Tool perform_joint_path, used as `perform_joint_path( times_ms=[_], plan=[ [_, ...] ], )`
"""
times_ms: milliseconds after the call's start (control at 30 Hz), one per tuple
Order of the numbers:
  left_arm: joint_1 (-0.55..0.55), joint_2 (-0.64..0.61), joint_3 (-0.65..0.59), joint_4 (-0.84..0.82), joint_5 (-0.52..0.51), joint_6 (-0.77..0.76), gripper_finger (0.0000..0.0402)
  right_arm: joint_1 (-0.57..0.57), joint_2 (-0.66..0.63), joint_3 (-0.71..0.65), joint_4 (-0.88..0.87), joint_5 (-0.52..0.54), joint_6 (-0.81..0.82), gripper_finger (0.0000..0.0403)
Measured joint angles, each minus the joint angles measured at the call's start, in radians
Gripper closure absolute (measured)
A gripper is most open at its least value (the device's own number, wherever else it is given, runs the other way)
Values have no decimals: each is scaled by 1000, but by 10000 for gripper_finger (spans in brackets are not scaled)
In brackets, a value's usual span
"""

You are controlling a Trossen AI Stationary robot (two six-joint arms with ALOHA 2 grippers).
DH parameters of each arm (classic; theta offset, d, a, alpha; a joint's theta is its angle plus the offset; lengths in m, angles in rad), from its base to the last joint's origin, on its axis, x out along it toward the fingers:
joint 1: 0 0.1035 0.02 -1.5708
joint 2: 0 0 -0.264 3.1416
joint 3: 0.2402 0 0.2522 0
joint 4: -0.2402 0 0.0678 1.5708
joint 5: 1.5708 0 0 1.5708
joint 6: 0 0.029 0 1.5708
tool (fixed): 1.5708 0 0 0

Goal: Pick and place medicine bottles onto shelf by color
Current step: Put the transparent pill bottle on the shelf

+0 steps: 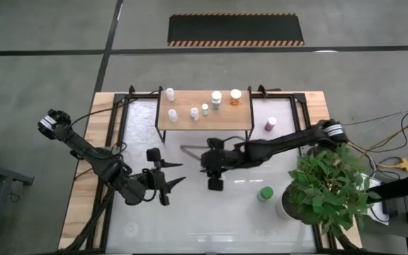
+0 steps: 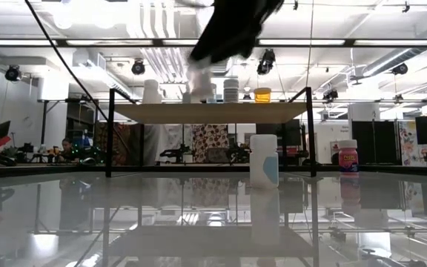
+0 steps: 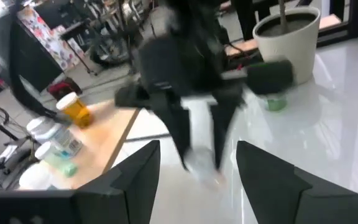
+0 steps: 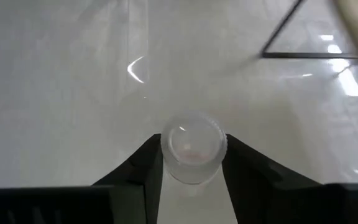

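Observation:
My right gripper (image 4: 192, 148) is shut on a small white medicine bottle (image 4: 192, 155) and holds it in the air near the shelf's front edge. The low view shows this gripper (image 2: 228, 33) high up with the blurred bottle (image 2: 199, 74) below it. The light-wood shelf (image 1: 225, 117) on black legs carries several white bottles (image 1: 194, 112) and an orange one (image 1: 235, 97). My left gripper (image 1: 174, 177) hovers open toward the table's left, facing the right gripper, with nothing between its fingers (image 3: 138, 171). My right gripper pinches the white bottle between its two fingers (image 4: 146, 165), one on each side of the body just under the cap (image 4: 192, 142). The fingers slant down from the table's right. The bottle is lifted clear of the table.
A pink bottle (image 1: 270, 125) stands on the table to the right of the shelf, and a green one (image 1: 265, 193) stands by the potted plant (image 1: 328, 188) at the near right. Another white bottle (image 2: 264, 159) stands on the glossy tabletop (image 1: 190, 219) in front of the shelf.

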Motion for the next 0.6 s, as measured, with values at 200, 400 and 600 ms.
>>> perform_joint_path(
  times_ms=[200,400,600],
  plan=[
    [2,0,1,-5,-13,32,207,-25,-183,0,-141,1,87,274],
    [13,0,0,-6,-98,57,207,-62,-329,0,-163,60,149,273],
    [25,0,0,-7,-131,88,207,-161,-408,0,-217,116,180,273]
  ],
)
